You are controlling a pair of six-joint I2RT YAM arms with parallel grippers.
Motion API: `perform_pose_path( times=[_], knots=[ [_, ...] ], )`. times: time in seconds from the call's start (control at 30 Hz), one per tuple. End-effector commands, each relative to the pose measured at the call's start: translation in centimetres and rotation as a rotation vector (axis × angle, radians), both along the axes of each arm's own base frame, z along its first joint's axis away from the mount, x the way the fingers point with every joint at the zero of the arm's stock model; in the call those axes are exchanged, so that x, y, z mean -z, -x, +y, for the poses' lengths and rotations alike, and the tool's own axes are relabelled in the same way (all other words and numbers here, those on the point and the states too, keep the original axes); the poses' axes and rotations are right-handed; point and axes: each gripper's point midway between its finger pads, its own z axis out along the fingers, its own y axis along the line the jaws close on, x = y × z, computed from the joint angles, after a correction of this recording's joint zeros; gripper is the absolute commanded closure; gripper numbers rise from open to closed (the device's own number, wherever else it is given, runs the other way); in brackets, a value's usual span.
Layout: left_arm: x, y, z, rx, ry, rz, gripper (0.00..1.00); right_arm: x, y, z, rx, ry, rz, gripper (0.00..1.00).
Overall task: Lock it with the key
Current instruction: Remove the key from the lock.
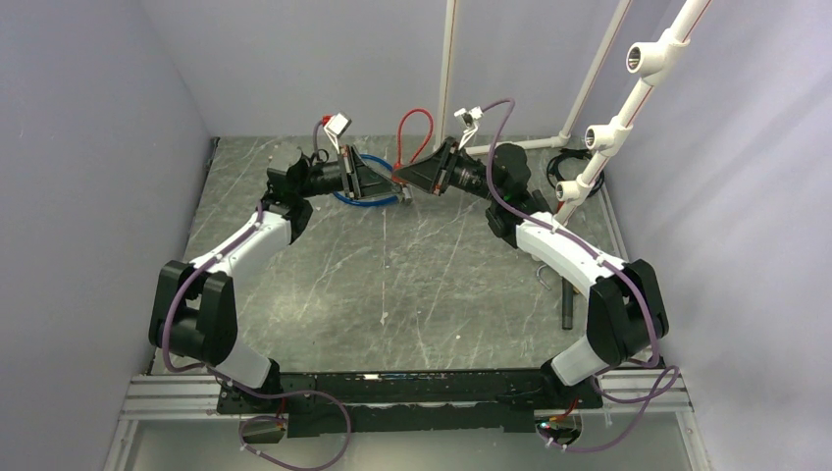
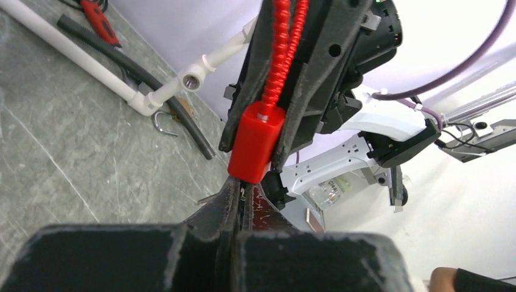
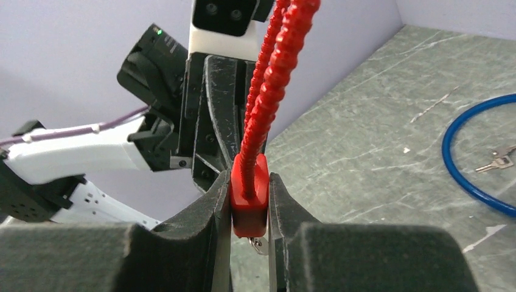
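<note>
My right gripper (image 3: 250, 210) is shut on the body of a red cable lock (image 3: 249, 198), whose red cable loop (image 1: 416, 130) rises above it. My left gripper (image 2: 243, 188) is shut, its tips against the bottom end of the red lock body (image 2: 255, 141). A sliver of the tiny silver key (image 2: 243, 192) shows between the left tips. In the right wrist view the key (image 3: 260, 244) pokes out beneath the lock. In the top view both grippers, left (image 1: 402, 194) and right (image 1: 396, 177), meet at the back middle of the table.
A blue cable loop (image 1: 366, 199) lies on the table under the left gripper, with spare keys (image 3: 496, 163) inside it. A white pipe frame (image 1: 598, 128) stands at the back right. A black rod (image 1: 566, 304) and a metal hook (image 1: 543, 278) lie by the right arm.
</note>
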Motion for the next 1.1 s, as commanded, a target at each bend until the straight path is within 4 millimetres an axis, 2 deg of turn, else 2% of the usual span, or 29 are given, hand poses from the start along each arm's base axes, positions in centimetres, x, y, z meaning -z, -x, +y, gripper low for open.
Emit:
perform_pose_path(
  times=[0.0,0.17,0.33,0.5,0.6,0.77,0.87,0.93,1.07],
  knots=[
    [-1.7,0.8,-0.2,0.052,-0.014,0.011,1.0,-1.9,0.1,-0.5,0.02,0.086,-0.222,1.0],
    [-1.4,0.6,-0.2,0.048,-0.04,0.063,1.0,-1.4,-0.2,-1.0,0.051,0.143,-0.288,1.0],
    [-1.2,0.7,-0.2,0.049,-0.033,0.031,1.0,-1.7,-0.2,-0.8,0.036,0.113,-0.252,1.0],
    [1.3,1.3,-0.3,0.078,-0.077,-0.031,1.0,-3.5,0.2,-0.5,-0.022,-0.008,-0.155,1.0],
    [2.7,2.0,-0.2,0.139,-0.12,-0.09,1.0,-3.9,0.9,-0.4,-0.074,-0.044,-0.117,1.0],
    [2.3,3.2,1.3,0.189,-0.165,-0.191,1.0,-2.3,0.9,-1.1,-0.06,0.038,-0.125,1.0],
    [2.7,2.9,2.0,0.15,-0.205,-0.224,1.0,-2.0,0.7,-1.7,-0.036,0.045,-0.12,1.0],
    [3.5,3.7,0.9,0.18,-0.22,-0.218,1.0,-2.2,0.4,-1.7,-0.027,0.028,-0.116,1.0],
    [4.6,6.3,-2.3,0.258,-0.229,-0.22,1.0,-3.1,-0.2,-1.5,-0.021,-0.015,-0.115,1.0]
  ],
)
